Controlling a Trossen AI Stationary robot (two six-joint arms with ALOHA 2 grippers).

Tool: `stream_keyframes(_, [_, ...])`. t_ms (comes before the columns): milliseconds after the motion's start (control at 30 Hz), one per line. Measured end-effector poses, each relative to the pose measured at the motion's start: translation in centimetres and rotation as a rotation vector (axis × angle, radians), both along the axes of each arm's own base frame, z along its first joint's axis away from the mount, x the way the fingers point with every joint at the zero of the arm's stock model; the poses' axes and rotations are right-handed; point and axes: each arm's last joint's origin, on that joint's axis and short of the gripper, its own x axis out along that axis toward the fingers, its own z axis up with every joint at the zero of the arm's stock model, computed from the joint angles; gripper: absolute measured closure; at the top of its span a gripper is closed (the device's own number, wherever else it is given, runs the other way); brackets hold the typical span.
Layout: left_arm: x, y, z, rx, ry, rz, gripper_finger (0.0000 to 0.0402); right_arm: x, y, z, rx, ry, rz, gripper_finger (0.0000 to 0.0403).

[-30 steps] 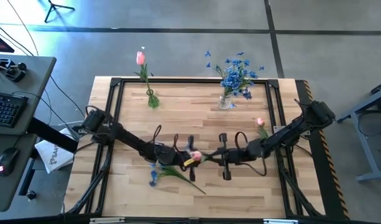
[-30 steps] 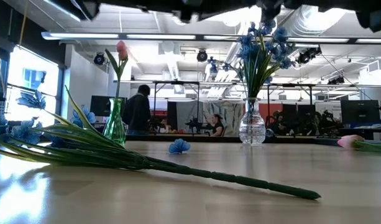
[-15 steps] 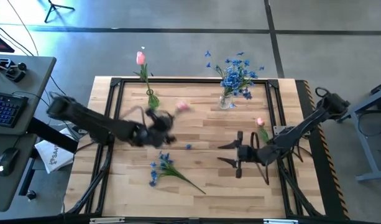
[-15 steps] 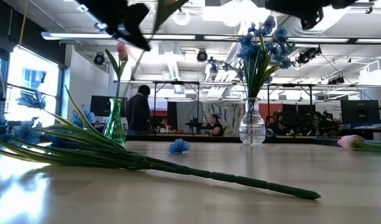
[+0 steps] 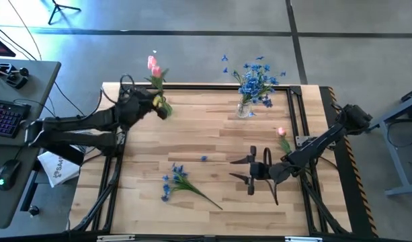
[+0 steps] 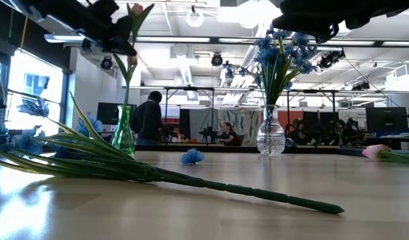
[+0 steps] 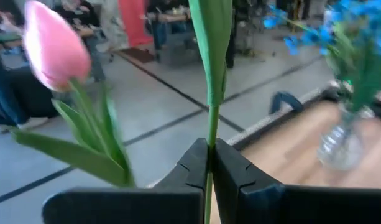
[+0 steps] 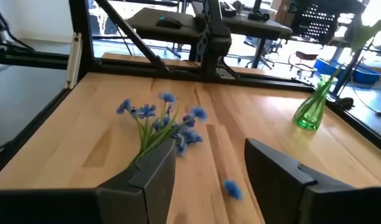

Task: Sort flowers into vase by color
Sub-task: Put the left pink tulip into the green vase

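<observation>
The wooden table [image 5: 212,141] carries two vases along its far edge. The clear glass vase [image 5: 244,107] holds a bunch of blue flowers [image 5: 255,82]. The green vase [image 5: 165,107] stands toward the far left corner with one pink tulip [image 5: 152,62] in it.

The left arm reaches to the green vase. Its left claw [image 5: 154,102] is pinched shut on the green stem of a second pink tulip [image 5: 156,71], whose bud sits just beside the tulip in the vase. In the left wrist view the stem [image 7: 211,134] runs straight up from between the closed fingers [image 7: 193,163].

The right claw [image 5: 248,169] hangs over the near right part of the table with its fingers [image 8: 154,169] spread apart and nothing between them. A blue spray [image 5: 175,181] lies flat on the wood near the front, well apart from the right claw, on its left. A loose blue blossom [image 5: 203,158] rests between that spray and the claw. Another pink tulip [image 5: 281,134] lies near the right edge, just beyond the right arm.
</observation>
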Motion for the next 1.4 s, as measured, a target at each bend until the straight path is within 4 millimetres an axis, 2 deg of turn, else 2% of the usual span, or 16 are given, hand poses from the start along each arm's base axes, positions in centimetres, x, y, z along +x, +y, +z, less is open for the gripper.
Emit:
stream_keyframes(167, [-1.0,2.4,-1.1,0.001,0.022,0.091,0.0401,0.0,0.0,0.1,0.005,-0.010,0.006,0.0215])
stream_keyframes(300, [-1.4,3.3,-1.4,-0.020,-0.006,0.129,0.0401,0.0,0.0,0.1,0.006,-0.010,0.008,0.0215])
stream_keyframes(500, [-1.3,3.4,-0.7,0.004,-0.082,0.094,0.0401,0.1,-0.1,0.1,0.005,-0.010,0.005,0.0215])
stream_keyframes(1000, [-1.3,3.0,-0.4,-0.009,-0.116,0.065,0.0401,0.1,-0.1,0.1,0.021,-0.007,0.000,0.0215])
stream_keyframes(1267, [-1.0,2.4,0.4,-0.012,-0.151,0.033,0.0401,0.1,-0.1,0.1,0.021,-0.007,0.000,0.0215])
stream_keyframes(1400, [-0.8,2.4,0.1,-0.024,-0.126,0.031,0.0401,0.1,-0.1,0.1,0.022,-0.008,0.000,0.0215])
